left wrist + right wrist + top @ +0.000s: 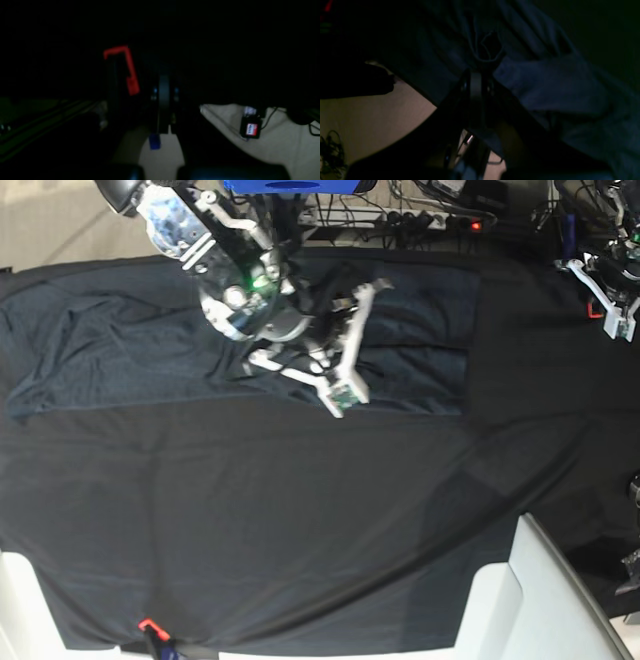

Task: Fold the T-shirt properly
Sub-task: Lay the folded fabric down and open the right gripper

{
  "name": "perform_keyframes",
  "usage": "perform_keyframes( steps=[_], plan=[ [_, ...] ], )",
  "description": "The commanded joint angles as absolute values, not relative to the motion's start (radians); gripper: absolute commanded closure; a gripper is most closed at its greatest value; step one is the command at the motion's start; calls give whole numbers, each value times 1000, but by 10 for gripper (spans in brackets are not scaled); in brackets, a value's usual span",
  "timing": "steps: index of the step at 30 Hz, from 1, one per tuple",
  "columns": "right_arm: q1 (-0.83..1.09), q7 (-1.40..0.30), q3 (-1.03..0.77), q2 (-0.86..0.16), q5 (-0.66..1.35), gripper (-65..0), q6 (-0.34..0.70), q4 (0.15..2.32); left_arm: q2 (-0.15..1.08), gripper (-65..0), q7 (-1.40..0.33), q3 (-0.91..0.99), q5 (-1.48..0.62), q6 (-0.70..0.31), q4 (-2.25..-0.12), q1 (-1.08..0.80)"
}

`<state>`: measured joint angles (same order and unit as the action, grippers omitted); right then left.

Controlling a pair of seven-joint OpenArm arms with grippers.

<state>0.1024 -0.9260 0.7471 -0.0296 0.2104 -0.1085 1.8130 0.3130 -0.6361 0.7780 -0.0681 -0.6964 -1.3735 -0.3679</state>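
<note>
Black cloth point(300, 530) covers the table; pale floor point(60, 220) (upper left).

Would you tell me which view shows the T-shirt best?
The base view: the T-shirt lies spread along the table's far edge. The right wrist view shows only dim folds beside the right gripper; the left wrist view shows none.

Probably a robotics lab, cloth-draped table point(300, 560), power strip point(420, 222), cables point(440, 192)

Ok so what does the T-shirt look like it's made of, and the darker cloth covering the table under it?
The T-shirt looks like soft matte knit, probably cotton jersey: it rumples into loose folds and shows a faint heathered grey. The table cloth looks like a smoother, blacker thin fabric, lying in long shallow creases; its fibre cannot be told.
</note>
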Motion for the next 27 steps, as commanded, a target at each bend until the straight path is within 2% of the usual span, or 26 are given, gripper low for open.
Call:
perform_keyframes(
  steps=[1, 5, 13, 23, 25, 27],
  plan=[
    [90, -918, 773, -12, 220, 0, -105, 1831, 326, 0, -621, 785, -64, -698, -1395, -358],
    [82, -918, 825, 31, 220, 0, -105, 1819, 326, 0, -621, 783, -62, -698, -1394, -351],
    [2, -917, 934, 42, 220, 0, -102, 1728, 326, 0, -621, 780, -64, -698, -1394, -348],
    [-53, -857, 954, 97, 220, -11, -99, 1575, 326, 0, -621, 780, -62, -698, -1392, -323],
    [-58, -839, 954, 99, 220, -81, -99, 1569, 325, 0, -621, 780, -62, -698, -1391, -323],
    [-58, -839, 954, 99, 220, -201, -104, 1570, 323, 0, -621, 780, -62, -698, -1385, -323]
  ],
)
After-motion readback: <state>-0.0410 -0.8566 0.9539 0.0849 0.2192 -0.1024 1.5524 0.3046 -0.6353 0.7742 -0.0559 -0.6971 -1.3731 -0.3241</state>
